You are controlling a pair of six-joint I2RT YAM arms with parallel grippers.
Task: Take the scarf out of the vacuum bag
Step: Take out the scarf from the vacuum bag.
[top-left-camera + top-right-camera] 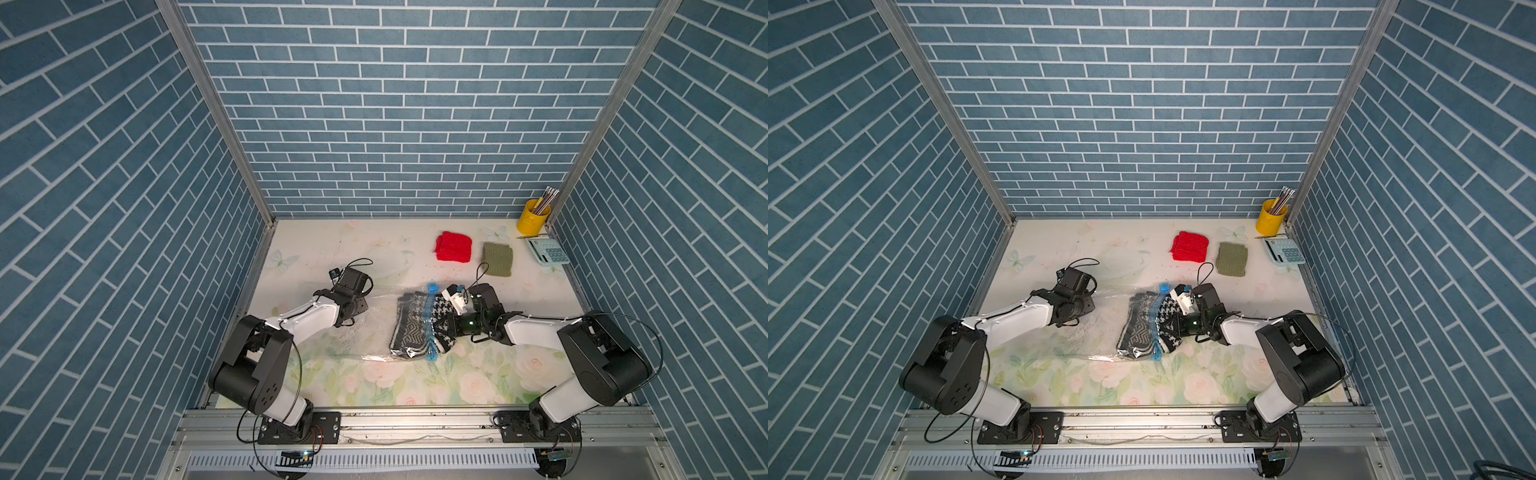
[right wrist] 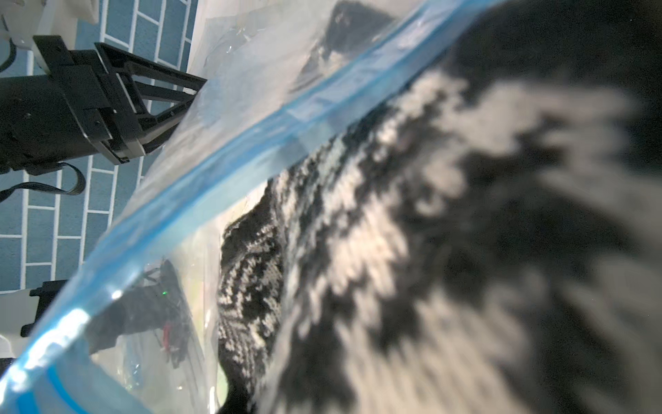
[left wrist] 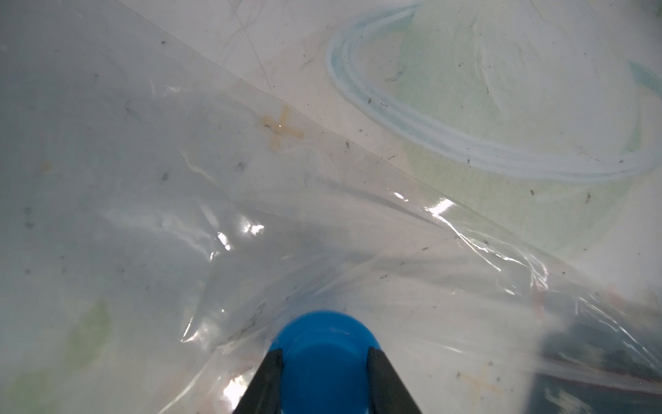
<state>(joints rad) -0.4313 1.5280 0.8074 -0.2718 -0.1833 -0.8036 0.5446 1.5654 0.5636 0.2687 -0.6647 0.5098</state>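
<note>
The round blue valve cap (image 3: pixel 324 331), clamped by the left gripper (image 3: pixel 325 352), was shown in the left wrist view alone. The black-and-white knitted scarf (image 1: pixel 439 312), pinched by the right gripper (image 1: pixel 453 326), was seen half outside the clear plastic vacuum bag (image 1: pixel 374 322).

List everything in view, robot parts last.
vacuum bag: 1, clear, light-blue zip strip, mid-table
valve cap: 1, blue, on the bag
scarf: 1, black-and-white, partly out of the bag's mouth
red cloth: 1, red, back of table
green cloth: 1, olive, beside the red
cup: 1, yellow, back right corner, with pencils
calculator: 1, pale blue, beside the cup
table: 1, floral print
left claw: 1, black, shut on the valve cap
right claw: 1, black, shut on the scarf
</note>
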